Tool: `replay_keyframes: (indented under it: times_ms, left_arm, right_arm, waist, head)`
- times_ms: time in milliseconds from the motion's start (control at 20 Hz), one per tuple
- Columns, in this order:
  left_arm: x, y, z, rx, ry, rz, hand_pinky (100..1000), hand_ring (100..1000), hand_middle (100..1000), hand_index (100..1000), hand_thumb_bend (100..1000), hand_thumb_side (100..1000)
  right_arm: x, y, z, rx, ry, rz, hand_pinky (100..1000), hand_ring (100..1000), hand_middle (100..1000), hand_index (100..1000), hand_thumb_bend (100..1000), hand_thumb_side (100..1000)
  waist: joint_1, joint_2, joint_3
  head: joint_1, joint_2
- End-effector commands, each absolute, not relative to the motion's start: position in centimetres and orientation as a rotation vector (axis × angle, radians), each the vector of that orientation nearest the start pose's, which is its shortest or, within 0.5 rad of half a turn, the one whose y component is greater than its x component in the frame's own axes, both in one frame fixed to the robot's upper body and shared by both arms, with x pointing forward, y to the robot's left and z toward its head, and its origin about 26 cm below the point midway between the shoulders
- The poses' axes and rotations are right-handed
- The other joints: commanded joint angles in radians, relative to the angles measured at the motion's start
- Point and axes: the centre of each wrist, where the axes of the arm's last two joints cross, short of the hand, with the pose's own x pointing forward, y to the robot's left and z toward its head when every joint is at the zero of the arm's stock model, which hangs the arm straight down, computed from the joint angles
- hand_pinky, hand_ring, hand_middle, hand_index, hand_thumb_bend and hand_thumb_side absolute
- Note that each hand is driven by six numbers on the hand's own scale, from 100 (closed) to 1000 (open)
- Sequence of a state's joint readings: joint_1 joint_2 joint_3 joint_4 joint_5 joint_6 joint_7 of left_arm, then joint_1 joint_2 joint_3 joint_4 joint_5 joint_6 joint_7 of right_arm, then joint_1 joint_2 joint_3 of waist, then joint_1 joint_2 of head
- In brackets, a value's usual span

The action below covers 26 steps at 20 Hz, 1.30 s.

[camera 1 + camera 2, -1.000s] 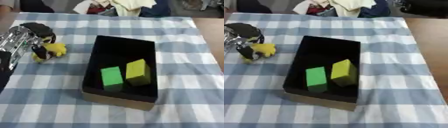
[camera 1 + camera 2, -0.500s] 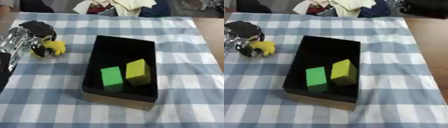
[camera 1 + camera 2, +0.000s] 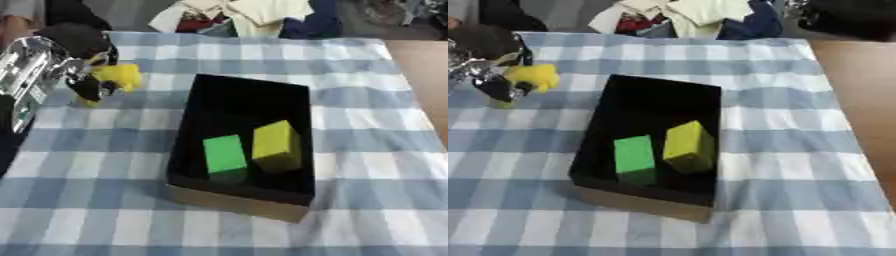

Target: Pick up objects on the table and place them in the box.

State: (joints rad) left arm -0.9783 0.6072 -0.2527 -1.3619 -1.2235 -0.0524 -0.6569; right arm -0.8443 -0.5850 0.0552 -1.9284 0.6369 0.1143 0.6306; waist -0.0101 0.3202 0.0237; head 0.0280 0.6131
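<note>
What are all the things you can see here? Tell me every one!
Box: one, black inside with brown card outside, middle of the table.
Green block: one, inside the box, near end, left side.
Yellow-green block: one, inside the box, right of the green block.
Yellow toy: one, held by the left hand, left of the box; its shape is unclear.
Tablecloth: one, blue and white checks, covering the table.
Pile of clothes: white, red and dark blue, at the far edge.
Bare wood: brown, at the right edge.
Left hand: one, black with a silver arm, upper left, fingers curled round the yellow toy.
Right hand: not in view.
</note>
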Motion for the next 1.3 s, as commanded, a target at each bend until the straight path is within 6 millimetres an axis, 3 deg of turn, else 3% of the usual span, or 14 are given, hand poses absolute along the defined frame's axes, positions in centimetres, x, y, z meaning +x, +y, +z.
replay_keyframes:
  times_ms: [50,350,600,900,1300]
  left_arm:
    - [41.4,25.0,33.7,1.498,-1.165,-1.668,461,589,492,624,100,266]
    - [38.9,22.1,35.8,1.522,-1.375,-1.709,443,587,492,630,100,305]
    - [36.1,18.2,36.6,1.469,-1.595,-1.763,437,590,491,632,100,335]
    - [33.2,14.4,37.0,1.337,-1.734,-1.822,429,587,488,630,100,352]
    - [31.9,10.6,36.1,1.233,-1.824,-1.876,431,588,488,628,100,366]
  right_arm:
    - [30.6,-23.6,37.6,-1.028,-2.007,1.395,977,955,846,919,144,1000]
    - [30.7,-23.6,37.3,-1.024,-2.005,1.387,978,953,845,918,144,1000]
    - [30.7,-23.6,37.1,-1.027,-2.004,1.378,977,953,845,918,140,1000]
    - [30.6,-23.6,37.1,-1.036,-2.012,1.36,977,951,844,918,133,1000]
    - [30.5,-23.6,37.0,-1.065,-2.038,1.309,978,954,844,917,123,1000]
  waist:
    - [0.002,-0.027,0.001]
    - [0.003,-0.042,0.013]
    - [0.006,-0.047,0.015]
    - [0.007,-0.048,0.023]
    - [0.008,-0.049,0.029]
  head:
    - [-0.003,0.004]
    - [-0.014,0.029]
    - [-0.019,0.044]
    - [-0.022,0.05]
    - [-0.027,0.058]
